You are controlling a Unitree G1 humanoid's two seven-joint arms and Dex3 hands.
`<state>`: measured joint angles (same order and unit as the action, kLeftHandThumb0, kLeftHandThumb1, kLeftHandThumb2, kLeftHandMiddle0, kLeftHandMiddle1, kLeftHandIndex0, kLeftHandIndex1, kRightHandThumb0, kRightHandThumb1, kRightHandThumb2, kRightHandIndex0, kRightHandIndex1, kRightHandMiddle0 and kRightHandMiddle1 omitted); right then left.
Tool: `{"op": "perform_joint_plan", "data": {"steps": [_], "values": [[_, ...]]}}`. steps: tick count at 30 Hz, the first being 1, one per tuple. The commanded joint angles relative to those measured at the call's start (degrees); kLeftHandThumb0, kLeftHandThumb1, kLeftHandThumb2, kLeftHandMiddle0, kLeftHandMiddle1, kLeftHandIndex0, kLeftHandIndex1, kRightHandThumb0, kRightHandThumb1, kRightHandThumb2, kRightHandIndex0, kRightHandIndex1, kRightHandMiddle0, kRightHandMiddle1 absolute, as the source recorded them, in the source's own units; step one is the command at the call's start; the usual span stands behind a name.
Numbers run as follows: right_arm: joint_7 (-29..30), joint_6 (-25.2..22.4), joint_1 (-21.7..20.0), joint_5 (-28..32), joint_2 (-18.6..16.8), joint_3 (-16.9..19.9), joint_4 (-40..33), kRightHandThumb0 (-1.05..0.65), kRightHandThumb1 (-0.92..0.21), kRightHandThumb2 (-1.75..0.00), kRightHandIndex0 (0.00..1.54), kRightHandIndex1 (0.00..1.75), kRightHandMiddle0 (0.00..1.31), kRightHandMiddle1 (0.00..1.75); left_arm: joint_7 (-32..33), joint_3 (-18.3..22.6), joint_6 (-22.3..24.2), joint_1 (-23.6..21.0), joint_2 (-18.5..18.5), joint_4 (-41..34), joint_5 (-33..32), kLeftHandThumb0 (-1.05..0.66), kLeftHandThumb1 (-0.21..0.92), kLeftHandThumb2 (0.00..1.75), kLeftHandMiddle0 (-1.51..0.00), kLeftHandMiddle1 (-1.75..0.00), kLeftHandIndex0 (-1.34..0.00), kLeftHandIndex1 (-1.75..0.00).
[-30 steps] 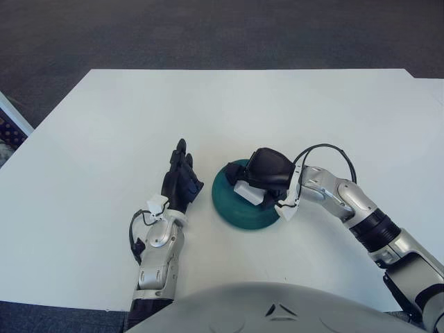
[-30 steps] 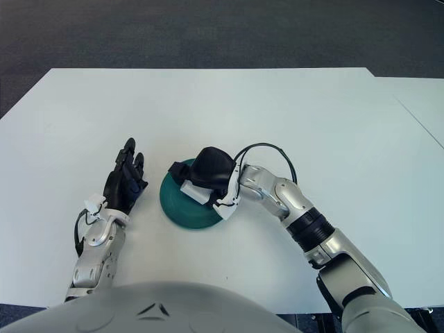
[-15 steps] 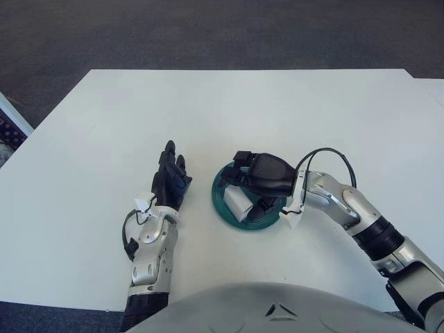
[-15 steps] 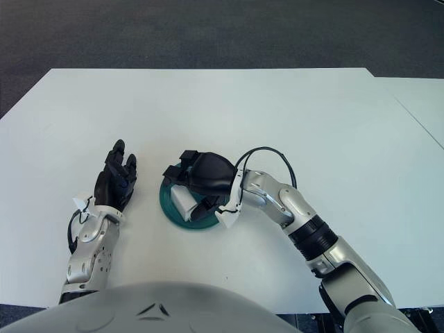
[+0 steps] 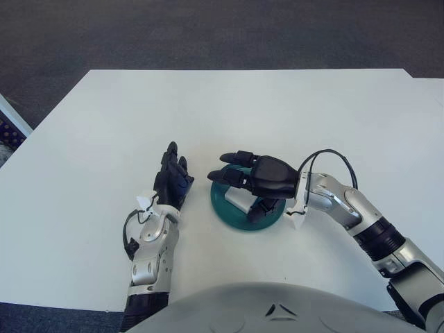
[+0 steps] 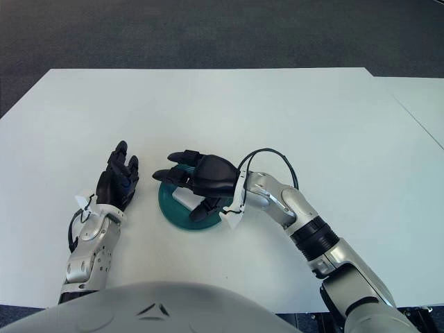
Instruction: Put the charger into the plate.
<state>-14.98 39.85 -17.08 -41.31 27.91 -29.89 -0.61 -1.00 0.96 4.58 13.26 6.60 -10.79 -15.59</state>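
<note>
White charger (image 5: pixel 241 202) lying in the green plate (image 5: pixel 225 209), under the right hand (image 5: pixel 258 182), fingers spread, holding nothing. Left hand (image 5: pixel 171 184) left of the plate, fingers relaxed.

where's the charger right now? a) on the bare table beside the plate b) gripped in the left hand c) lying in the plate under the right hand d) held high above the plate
c: the white charger lies inside the green plate, with the right hand spread open just over it and not gripping it; the left hand shows to the left of the plate, holding nothing.
</note>
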Motion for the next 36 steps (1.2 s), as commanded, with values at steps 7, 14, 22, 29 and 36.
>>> {"op": "perform_joint_plan", "data": {"steps": [7, 14, 22, 29, 36], "values": [[0.38, 0.99, -0.87, 1.85, -0.68, 1.29, 1.88, -1.05, -0.92, -0.96, 0.0, 0.0, 0.0, 0.0, -1.1, 0.02, -0.67, 0.23, 0.37, 0.02, -0.8, -1.05, 0.92, 1.13, 0.0, 0.0, 0.0, 0.0], [-0.96, 0.28, -0.9, 2.77, -0.81, 1.49, 1.95, -1.05, -0.92, -0.96, 0.0, 0.0, 0.0, 0.0, -2.48, -0.29, -1.87, 0.43, -0.2, 0.4, -0.43, -1.05, 0.92, 1.1, 0.0, 0.0, 0.0, 0.0], [-3.46, -2.73, -6.85, 8.82, -2.58, 4.17, 5.87, -1.05, -0.92, -0.96, 0.0, 0.0, 0.0, 0.0, -2.71, -0.44, -2.97, 0.01, -0.42, 1.78, 0.85, -1.05, 0.92, 1.07, 0.0, 0.0, 0.0, 0.0], [-9.91, -13.15, -11.15, 21.89, -5.79, 9.13, 9.73, -1.05, -0.92, -0.97, 0.04, 0.01, 0.01, 0.0, -3.13, -1.43, -5.33, 0.11, -1.46, 3.3, 3.78, -1.05, 0.92, 1.09, 0.0, 0.0, 0.0, 0.0], [-9.18, -35.27, -16.18, 46.89, -16.2, 26.74, 28.69, -1.05, -0.92, -0.92, 0.04, 0.01, 0.04, 0.03, -2.55, -4.15, -12.9, 0.88, -0.9, 5.4, 9.15, -1.05, 0.92, 1.09, 0.0, 0.0, 0.0, 0.0]]}}
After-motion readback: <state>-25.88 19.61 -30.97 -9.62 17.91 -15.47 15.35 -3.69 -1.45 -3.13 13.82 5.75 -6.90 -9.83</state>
